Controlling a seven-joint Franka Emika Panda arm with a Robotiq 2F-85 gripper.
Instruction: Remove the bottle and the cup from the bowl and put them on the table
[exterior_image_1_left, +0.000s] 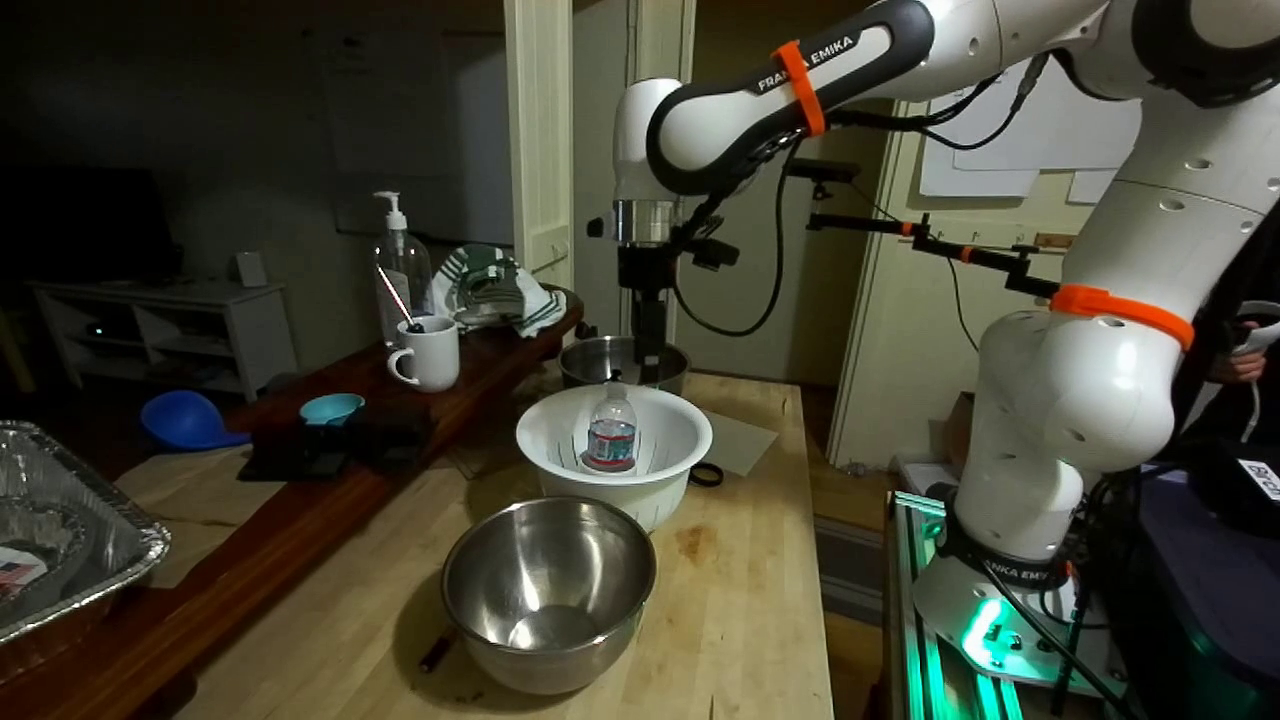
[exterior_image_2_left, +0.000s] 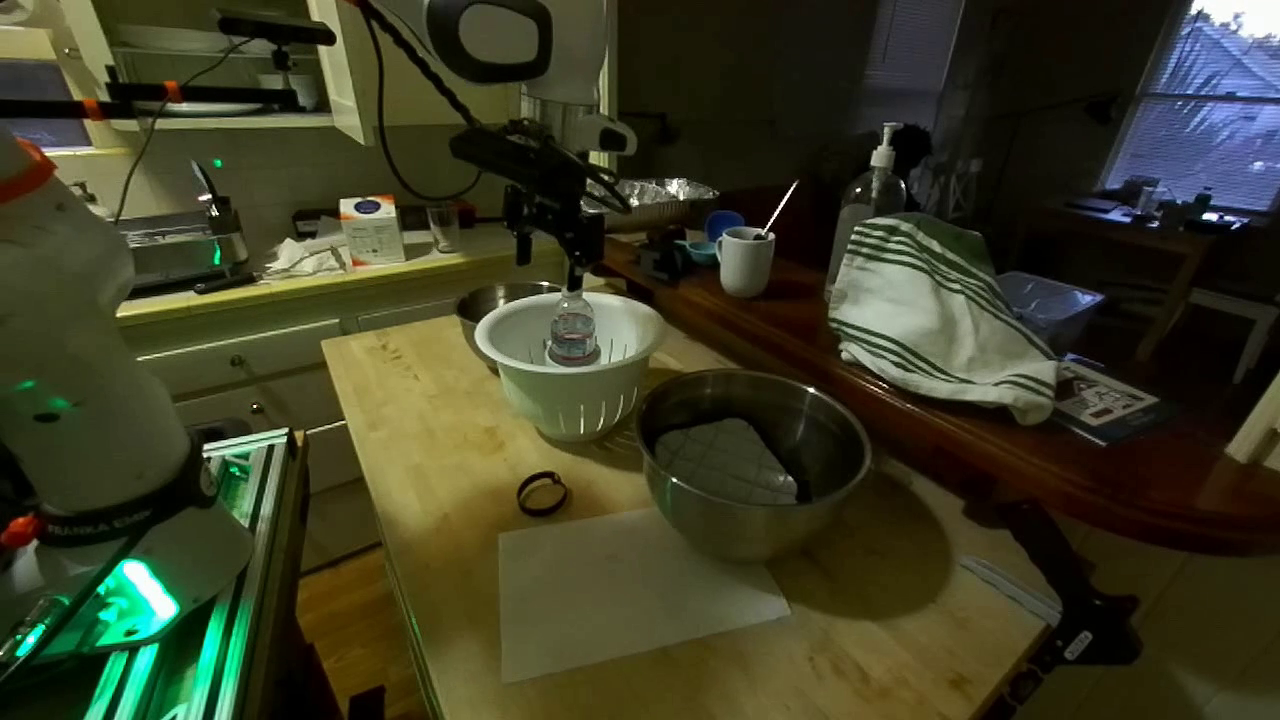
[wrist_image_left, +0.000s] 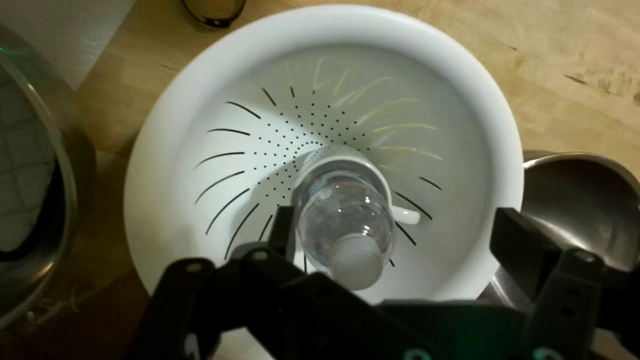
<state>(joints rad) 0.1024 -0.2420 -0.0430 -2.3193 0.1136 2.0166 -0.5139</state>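
Evidently, the pale wooden table (exterior_image_1_left: 750, 590) is the largest element and the intended destination. Neither of the two items to be moved stands directly on it, so I judge the task to be at its opening step: nothing transferred, both removals and both placings left to do. Beside it stands the robot arm (exterior_image_1_left: 1150, 230), bent downward over the arrangement. Next in scale come a steel bowl (wrist_image_left: 582, 190) and, just beside it, the white bowl (exterior_image_2_left: 575, 400), whose slotted wall encloses both task items. Above the latter is the hand (wrist_image_left: 394, 232), spread wide and pinching nothing; in the wrist view one finger (wrist_image_left: 283, 230) appears just beside the bottle (exterior_image_1_left: 612, 437), though from here I cannot tell whether they touch. The bottle is nested in the cup (wrist_image_left: 352, 160) inside the white bowl; for that reason it would sensibly be taken out first. In both exterior views it stands about upright, long axis vertical and neck uppermost, its base hidden. The lean seen in the wrist view may be perspective. The cup, partly hidden by the bottle, also appears upright, mouth upward, its handle (wrist_image_left: 407, 215) projecting toward the steel bowl. Smallest of all, the whitish cap (wrist_image_left: 356, 262) marks the bottle's upper end, directed toward the hand.
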